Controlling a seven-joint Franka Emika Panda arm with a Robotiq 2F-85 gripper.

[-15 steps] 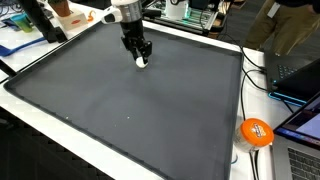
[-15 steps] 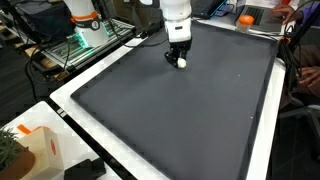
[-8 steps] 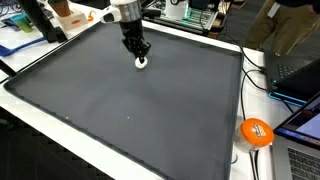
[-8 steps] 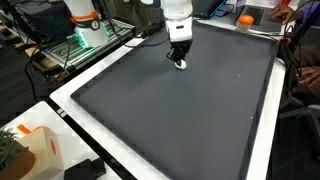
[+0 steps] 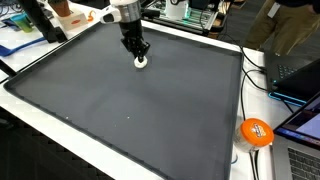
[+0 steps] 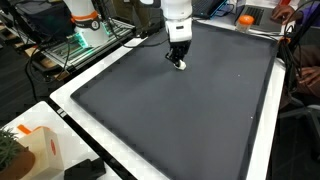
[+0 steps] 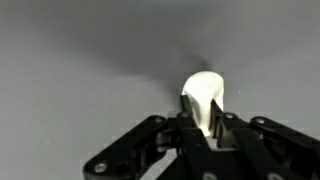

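A Franka arm's gripper [image 5: 139,55] stands low over the far part of a dark mat [image 5: 150,115], its two fingers [image 7: 190,125] pressed together on a small white object [image 7: 203,92] that touches or nearly touches the mat; which of the two cannot be told. In the wrist view the object's rounded upper end shows, pale against the grey surface, while its narrower part is visible between the black finger pads and the gripper's body is cut off by the bottom edge. In both exterior views the object [image 6: 181,65] is a mere white speck under the gripper [image 6: 178,58], too small to name. The arm above the wrist is cropped by the top of the frame. An orange round thing [image 5: 255,131] lies well apart, just off the mat's edge, its markings too blurred to read.
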